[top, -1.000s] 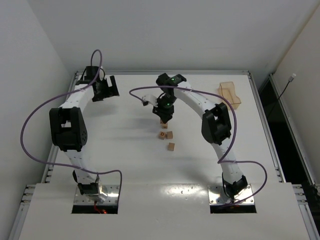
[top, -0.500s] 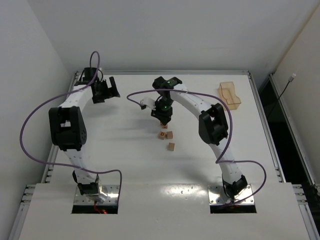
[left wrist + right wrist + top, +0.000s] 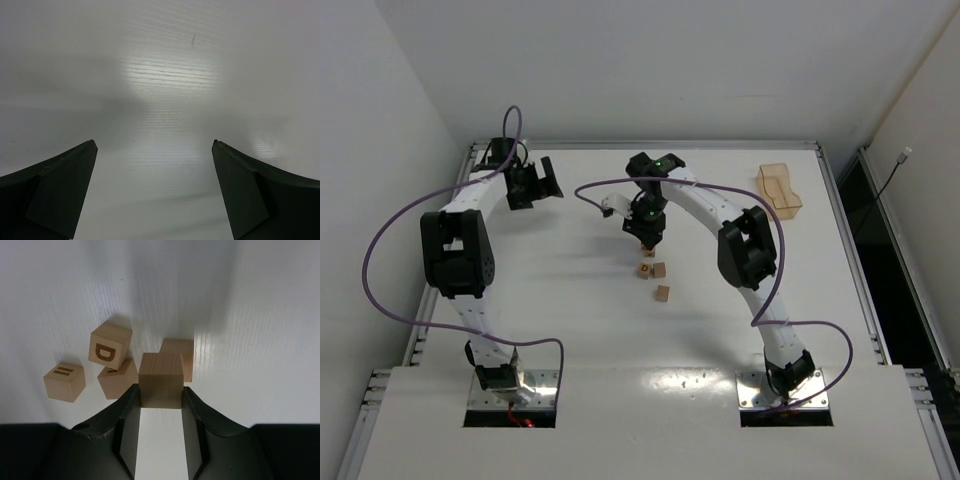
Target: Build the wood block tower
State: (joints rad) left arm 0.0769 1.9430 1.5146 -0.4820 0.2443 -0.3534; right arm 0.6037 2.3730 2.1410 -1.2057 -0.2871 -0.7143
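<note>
— Loose blocks [image 3: 64, 382] lie bunched in the middle; why's the right gripper [image 3: 160, 392] hanging just over them?
— It's pinched narrow on one cube [image 3: 160, 380], likely to stack it; no tower that I can make out.
— And the left gripper [image 3: 154, 145], farther back?
— Jaws wide, empty; parked clear of the work, I'd say.

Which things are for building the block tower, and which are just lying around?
For the tower: held block, in the right gripper; D block; two-line block; marked block; plain block.
Lying about: tan tray; open, empty left gripper.
</note>
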